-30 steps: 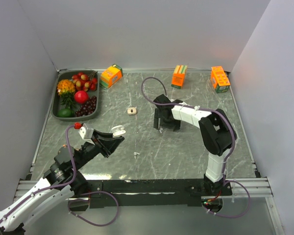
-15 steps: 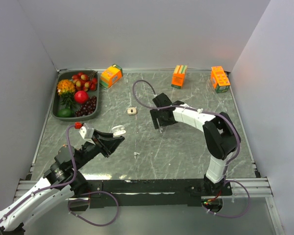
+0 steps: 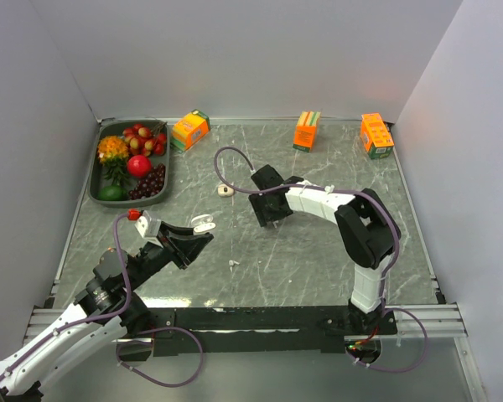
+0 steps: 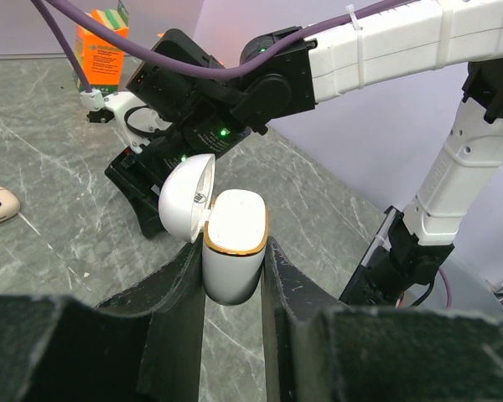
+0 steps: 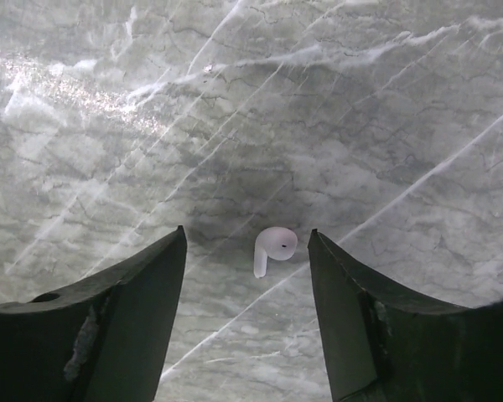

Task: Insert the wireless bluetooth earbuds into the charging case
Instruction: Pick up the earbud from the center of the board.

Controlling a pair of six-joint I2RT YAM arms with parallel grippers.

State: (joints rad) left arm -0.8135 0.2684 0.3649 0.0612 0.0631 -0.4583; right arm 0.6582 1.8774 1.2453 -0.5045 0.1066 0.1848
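Where the left wrist view looks along its own fingers, we see the left gripper clamped on the white charging case, with one dark finger pressed to each side of its lower body. We note a glossy white rounded body, a gold band around its open mouth, and a domed white lid swung back on the case's left side. Its long axis runs up and down the frame, with the mouth facing the top of the frame. In the top external view this case sits left of centre in the lower half, held above the grey marble table.

In the right wrist view the right gripper stands with its jaws apart. One dark finger is on either side of a white earbud, which lies on the marble at mid-frame and touches neither finger. We read a rounded head with a small dark dot at the upper right, and a short stem. The long axis runs diagonally, with the stem tip pointing to the lower left. A second earbud lies on the table below centre in the top external view; its heading is too small to tell.

A tan case rests on the table near the right gripper, to its left in the frame. A dark fruit tray occupies the upper left, and three orange cartons stand along the far edge.
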